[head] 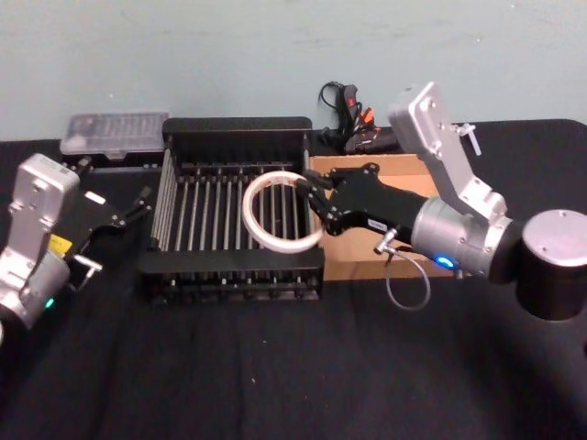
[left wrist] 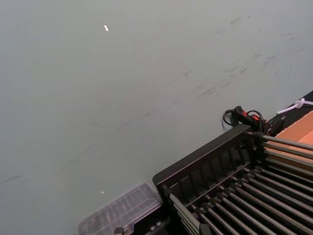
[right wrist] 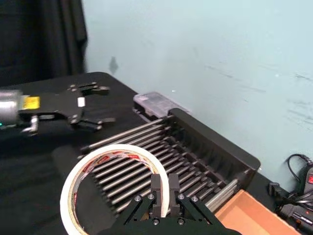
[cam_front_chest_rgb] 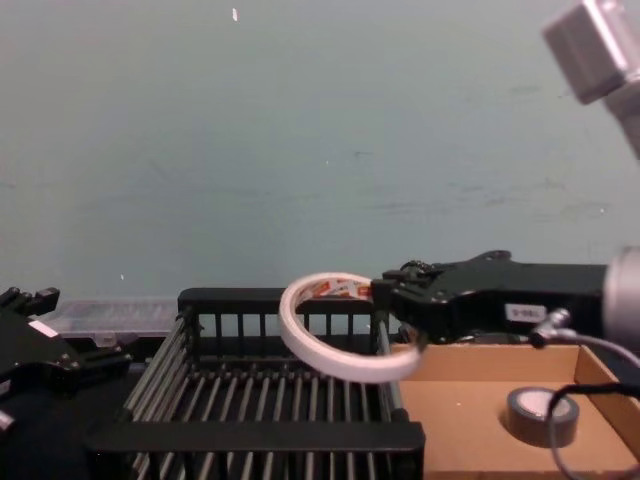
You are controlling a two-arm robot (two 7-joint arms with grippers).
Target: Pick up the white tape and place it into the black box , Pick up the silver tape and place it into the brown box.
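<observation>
A black-covered table [head: 275, 367] carries the black box [head: 234, 128], brown box [head: 367, 257] and a clear case [head: 115, 133].

Lighting even, diffuse, moderately dim; source direction cannot be determined. Wall [left wrist: 122, 83] evenly lit pale green-grey, scuff marks legible, no hotspots. Black table cloth [head: 275, 367] absorbs light, near edge almost featureless, shadows lost in it. Black box [head: 229, 220] bars catch thin highlights. Mild glare on silver housing of right arm [head: 559, 238]. Head view soft, slightly grainy. Chest view: nearest parts at right edge blurred. Edge distortion not apparent.
</observation>
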